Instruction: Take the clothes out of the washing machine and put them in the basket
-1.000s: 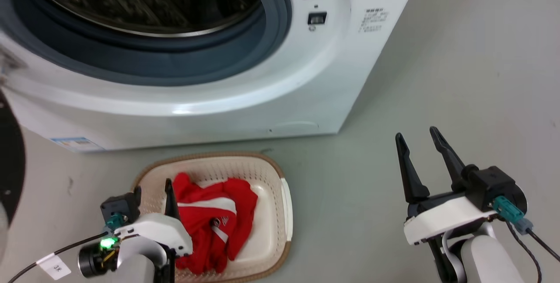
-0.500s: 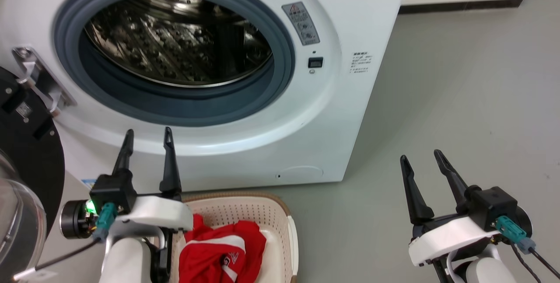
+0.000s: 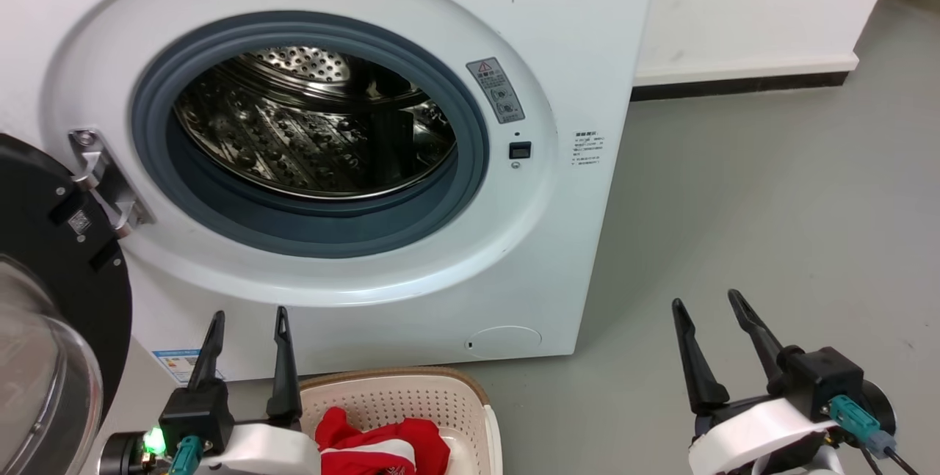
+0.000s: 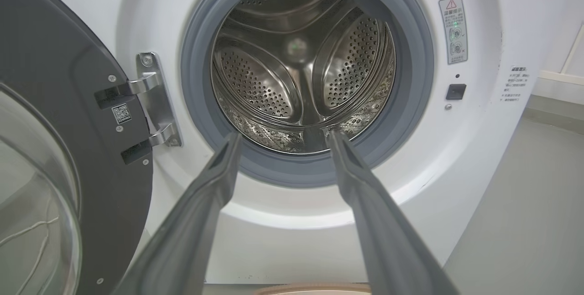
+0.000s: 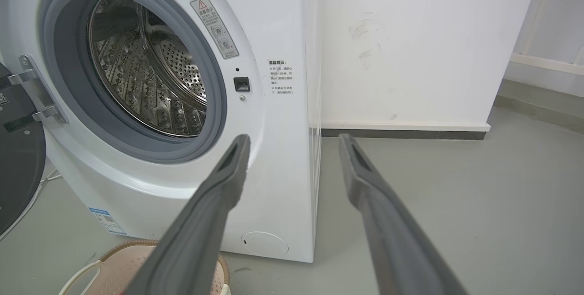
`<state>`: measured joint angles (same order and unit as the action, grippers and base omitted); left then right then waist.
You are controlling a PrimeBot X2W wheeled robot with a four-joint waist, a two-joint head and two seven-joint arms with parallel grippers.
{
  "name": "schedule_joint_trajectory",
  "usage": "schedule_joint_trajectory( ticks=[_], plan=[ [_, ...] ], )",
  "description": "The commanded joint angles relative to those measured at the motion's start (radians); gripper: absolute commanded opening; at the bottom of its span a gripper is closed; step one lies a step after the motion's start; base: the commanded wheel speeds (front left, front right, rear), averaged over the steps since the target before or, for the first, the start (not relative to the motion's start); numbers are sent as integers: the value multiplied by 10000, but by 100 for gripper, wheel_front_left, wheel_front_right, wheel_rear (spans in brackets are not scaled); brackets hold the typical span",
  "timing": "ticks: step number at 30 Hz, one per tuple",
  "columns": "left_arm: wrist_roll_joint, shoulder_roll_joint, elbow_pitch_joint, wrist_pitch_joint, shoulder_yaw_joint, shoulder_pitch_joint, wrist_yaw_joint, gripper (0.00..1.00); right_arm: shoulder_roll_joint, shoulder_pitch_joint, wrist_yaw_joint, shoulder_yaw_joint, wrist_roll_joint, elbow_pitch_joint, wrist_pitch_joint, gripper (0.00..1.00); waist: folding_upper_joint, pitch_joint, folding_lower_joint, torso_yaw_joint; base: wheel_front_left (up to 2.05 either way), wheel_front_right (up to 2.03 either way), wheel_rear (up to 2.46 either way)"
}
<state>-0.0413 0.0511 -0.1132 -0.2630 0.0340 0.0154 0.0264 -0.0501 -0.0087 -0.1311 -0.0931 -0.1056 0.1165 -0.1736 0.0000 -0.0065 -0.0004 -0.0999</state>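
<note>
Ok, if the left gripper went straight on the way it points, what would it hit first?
Probably the washing machine: the left gripper aims at the lower part of the grey door seal, so it would meet that, or just clear it into the steel drum. Depth is unclear.

You face the washing machine [image 3: 580, 56], its door [image 3: 51, 240] swung out to your left. The basket [image 3: 411, 390] sits on the floor [image 3: 771, 203] just before the machine, the clothes [image 3: 382, 449] inside it. Your left pincer [image 3: 250, 312] stands near the basket's left end; your right pincer [image 3: 705, 299] is well to the right, over the floor.
</note>
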Motion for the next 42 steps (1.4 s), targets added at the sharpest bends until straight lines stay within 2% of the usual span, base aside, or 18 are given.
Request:
schedule_joint_trajectory(
  ticks=[1, 26, 27, 30, 42],
  plan=[
    [-82, -4, 52, -25, -23, 146, 1, 100, -2, 148, 5, 31, 4, -103, 43, 100, 0, -67, 4, 80, 0, 0, 0],
    [-399, 31, -335, -25, -49, 32, -146, 100, -2, 387, 7, 67, -9, -307, 160, 100, 0, -175, 4, 65, 0, 0, 0],
    [-343, 8, -350, 0, -45, 93, -151, 0, 0, 323, 2, 61, -2, -264, 160, 0, 0, -175, 4, 63, 0, 0, 0],
    [-513, -9, -590, 99, 48, 66, -174, 0, 0, 420, 0, 15, -177, -161, 148, 0, 0, -172, 4, 69, 0, 0, 0],
    [-2821, -8, -718, 708, 191, -164, -383, 0, -163, 165, 1, 163, -2650, 52, 424, 0, 0, -148, 4, 154, 0, 0, 0]
  ],
)
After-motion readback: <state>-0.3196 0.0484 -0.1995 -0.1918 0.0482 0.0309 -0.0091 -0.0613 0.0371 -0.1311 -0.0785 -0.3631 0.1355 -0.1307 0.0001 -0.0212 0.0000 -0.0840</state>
